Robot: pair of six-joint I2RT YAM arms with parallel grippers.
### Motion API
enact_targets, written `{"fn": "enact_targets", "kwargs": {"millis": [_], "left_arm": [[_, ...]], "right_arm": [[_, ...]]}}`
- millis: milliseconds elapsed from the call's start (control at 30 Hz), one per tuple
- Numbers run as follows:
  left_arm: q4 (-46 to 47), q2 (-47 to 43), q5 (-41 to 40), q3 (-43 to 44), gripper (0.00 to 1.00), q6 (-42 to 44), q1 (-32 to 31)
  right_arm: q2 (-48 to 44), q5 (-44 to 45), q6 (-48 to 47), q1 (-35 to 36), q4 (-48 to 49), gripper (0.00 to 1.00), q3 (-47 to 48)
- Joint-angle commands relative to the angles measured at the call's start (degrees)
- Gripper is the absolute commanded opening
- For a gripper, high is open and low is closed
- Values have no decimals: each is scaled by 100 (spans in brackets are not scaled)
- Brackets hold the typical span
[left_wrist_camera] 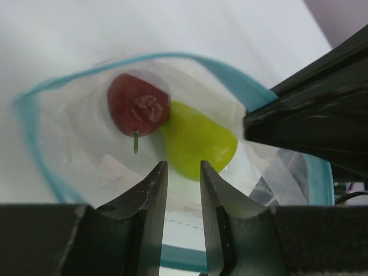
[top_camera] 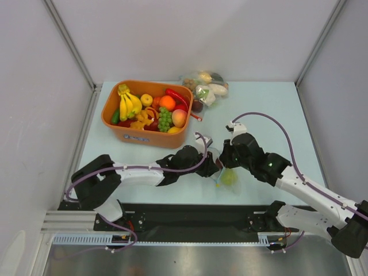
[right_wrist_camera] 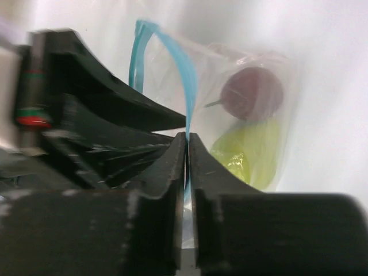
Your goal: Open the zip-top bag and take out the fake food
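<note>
The zip-top bag [top_camera: 230, 184] lies near the table's front middle, its blue-edged mouth [left_wrist_camera: 34, 132] held wide open. Inside are the light green pear-like fruit [left_wrist_camera: 198, 141] and the dark maroon round fruit [left_wrist_camera: 138, 103]; both also show through the plastic in the right wrist view, the pear [right_wrist_camera: 253, 152] and the maroon fruit [right_wrist_camera: 252, 93]. No red chili shows in the bag. My left gripper [left_wrist_camera: 183, 172] is open with a narrow gap, at the bag's mouth just short of the pear. My right gripper [right_wrist_camera: 188, 141] is shut on the bag's blue zip strip [right_wrist_camera: 190, 86].
An orange tub [top_camera: 115, 129] of bananas, orange, grapes and peach stands at the back left. A larger clear bag of vegetables [top_camera: 206, 85] lies behind it on the right. Both arms meet closely over the small bag. Enclosure walls stand on three sides.
</note>
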Motion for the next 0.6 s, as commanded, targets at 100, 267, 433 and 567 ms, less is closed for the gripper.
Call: {"fn": "enact_targets", "kwargs": {"millis": [100,267,433,567], "left_arm": [[140,408,67,171,33,-171,-168],[228,417,31,83,33,-137,-195],[526,452,215,-48,33,-84,-195],[755,461,330,-154,34,-31,-204]], "right_arm": [[-399,644,265,93,-620,41,537],[-1181,1102,738,32,-1080,61,398],[-1103,760,1266,-311,-1107,63,-261],[-1147,488,1600,-600,-650,64,-867]]}}
